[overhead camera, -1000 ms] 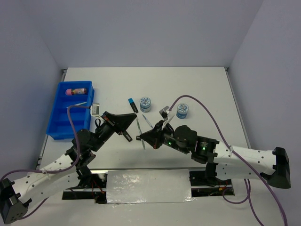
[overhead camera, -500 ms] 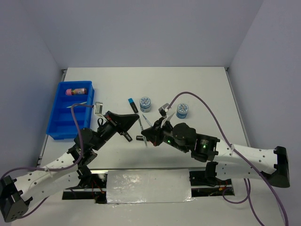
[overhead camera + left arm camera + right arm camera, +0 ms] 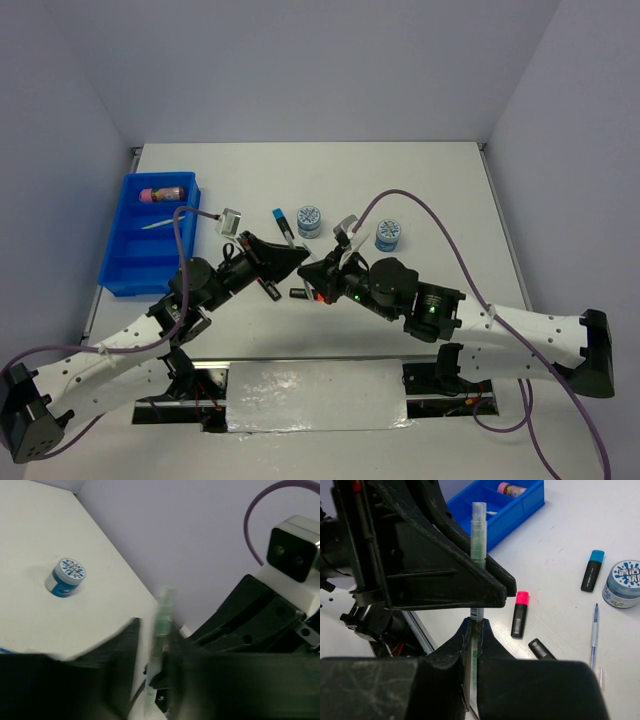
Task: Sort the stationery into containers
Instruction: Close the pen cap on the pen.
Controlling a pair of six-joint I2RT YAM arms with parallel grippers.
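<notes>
Looks like a mid-air handover. The right end effector [image 3: 475, 630] is clamped on the lower end of the pen [image 3: 478, 535], which is held clear of the worktop [image 3: 560, 540]. The pen's long axis runs across the right fingertips, roughly square to them. Its clear capped end points away from the right end effector, past the left one. The left end effector [image 3: 152, 640] sits on the mid shaft, just beyond the right fingertips. Its jaws stand apart with the shaft in the gap, crossing it roughly square. That view is blurred, so I can't tell whether either pad touches. Both arms are at the pen, and the left is the nearer one to the tray [image 3: 150, 262]. The tray lies well apart from the left end effector, behind it and on the side away from the right end effector. A pink tube [image 3: 162, 193] lies in its farthest compartment. The likely next move is that the left closes, the right lets go, and the left swings back to the tray. The pen's axis would need to line up with a long compartment. A pink highlighter [image 3: 520, 614], a blue highlighter [image 3: 592, 570] and a lidded jar [image 3: 624, 582] lie on the worktop under and beyond the right end effector, unsorted.
</notes>
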